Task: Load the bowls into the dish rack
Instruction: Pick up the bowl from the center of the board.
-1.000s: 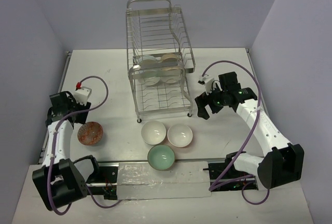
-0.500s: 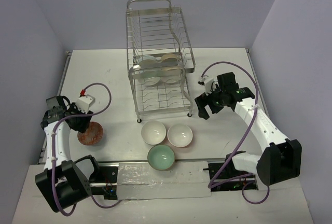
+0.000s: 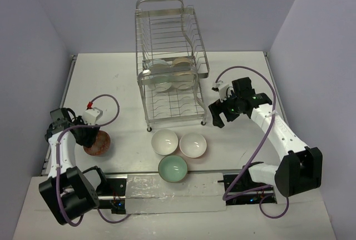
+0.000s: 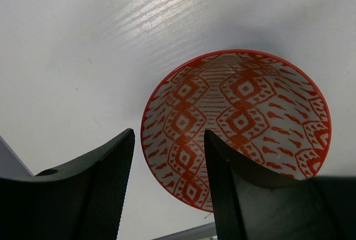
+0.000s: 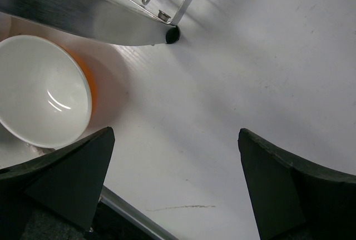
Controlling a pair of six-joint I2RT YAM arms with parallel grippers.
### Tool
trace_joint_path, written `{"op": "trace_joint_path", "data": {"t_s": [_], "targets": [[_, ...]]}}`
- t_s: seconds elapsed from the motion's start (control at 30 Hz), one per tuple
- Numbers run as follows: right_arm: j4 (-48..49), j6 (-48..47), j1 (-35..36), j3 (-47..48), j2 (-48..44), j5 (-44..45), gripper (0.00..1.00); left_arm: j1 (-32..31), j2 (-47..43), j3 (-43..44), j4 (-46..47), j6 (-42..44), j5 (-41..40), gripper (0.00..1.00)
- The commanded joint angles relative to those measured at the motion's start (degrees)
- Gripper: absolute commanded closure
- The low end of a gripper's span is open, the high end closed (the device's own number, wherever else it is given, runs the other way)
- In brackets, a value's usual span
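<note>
The orange-red patterned bowl sits on the table at the left. My left gripper is open and straddles its near rim: one finger hangs outside the bowl, the other over its inside, with gaps showing on both sides. Two white bowls and a mint green bowl lie in front of the dish rack. Several pale bowls stand in the rack's middle tier. My right gripper hangs wide open and empty over bare table, right of the rack's front foot.
In the right wrist view a white bowl lies left of the fingers, under the rack's metal edge. A metal strip runs along the table's near edge between the arm bases. Purple cables loop over both arms.
My left gripper has swung toward the near side and come down at the orange-red bowl's rim. The right arm has barely shifted. No bowl has moved.
</note>
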Motion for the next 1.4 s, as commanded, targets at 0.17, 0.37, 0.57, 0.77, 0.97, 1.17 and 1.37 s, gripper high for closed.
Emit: {"op": "trace_joint_path", "data": {"t_s": [0.17, 0.37, 0.57, 0.77, 0.97, 1.17, 1.37], "targets": [[1.62, 0.45, -0.1, -0.31, 0.77, 1.57, 0.0, 1.54, 1.92, 2.06, -3.71, 2.56, 6.55, 0.52], [1.8, 0.53, -0.01, -0.58, 1.3, 2.54, 0.0, 3.2, 3.24, 4.0, -5.38, 3.53, 8.92, 0.61], [2.24, 0.62, 0.08, -0.67, 1.39, 3.51, 0.0, 5.14, 5.09, 6.46, -7.14, 3.97, 11.47, 0.84], [2.41, 0.54, -0.01, -0.93, 1.3, 3.95, 0.0, 6.72, 8.6, 8.92, -9.86, 4.85, 16.13, 0.93], [2.5, 0.45, -0.01, -1.1, 1.83, 4.74, 0.0, 8.04, 14.22, 11.2, -13.64, 8.18, 19.03, 0.58], [2.59, 0.45, -0.01, -1.19, 2.09, 5.53, 0.0, 11.11, 19.67, 11.82, -15.4, 12.05, 18.6, 0.59], [2.32, 0.45, -0.1, -1.11, 2.53, 5.44, 0.0, 14.89, 25.38, 12.61, -17.41, 15.83, 19.38, 0.76]]}}
